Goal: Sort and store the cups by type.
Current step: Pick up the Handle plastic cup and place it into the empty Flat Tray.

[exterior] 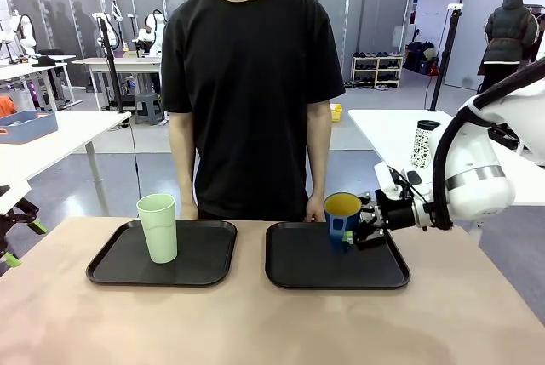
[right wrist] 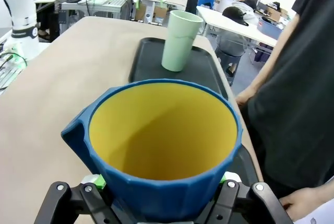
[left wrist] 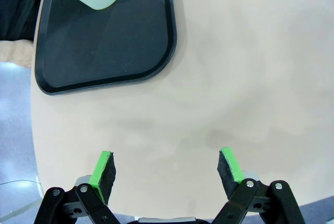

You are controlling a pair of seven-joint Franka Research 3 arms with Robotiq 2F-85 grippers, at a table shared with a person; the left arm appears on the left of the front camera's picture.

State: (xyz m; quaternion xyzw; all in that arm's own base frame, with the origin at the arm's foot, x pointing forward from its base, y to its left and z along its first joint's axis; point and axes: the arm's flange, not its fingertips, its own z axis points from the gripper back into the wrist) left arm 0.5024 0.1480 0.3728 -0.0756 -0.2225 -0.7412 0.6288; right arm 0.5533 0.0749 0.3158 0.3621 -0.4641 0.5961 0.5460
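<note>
Lab table, mid-sort: right gripper (exterior: 362, 233), jaws pinched on the dark blue mug (exterior: 342, 216), holds it just over the right tray (exterior: 336, 273), near that tray's far edge. From the wrist view the mug (right wrist: 162, 151) sits upright betw. the green pads, yellow inside facing up, handle off to one side; whether its base touches the tray can't be told. Left gripper (left wrist: 167, 169) hangs w/ jaws spread wide over bare tabletop (left wrist: 250, 78), holding nothing, a corner of the left tray (left wrist: 104, 41) just ahead of it. On that tray the pale green tumbler (exterior: 158, 227) stands upright, well apart from the mug, one type per tray.

Judged step: set mug down on right tray. To do it well: keep it level, lower straight until base rests flat on the tray floor, not on the raised rim; only then open the jaws, and back out along the finger line so the pads don't drag or tip it. Watch the person (exterior: 251, 84) at the far side, whose hand (exterior: 317, 209) rests close by the mug, w/ little clearance there
</note>
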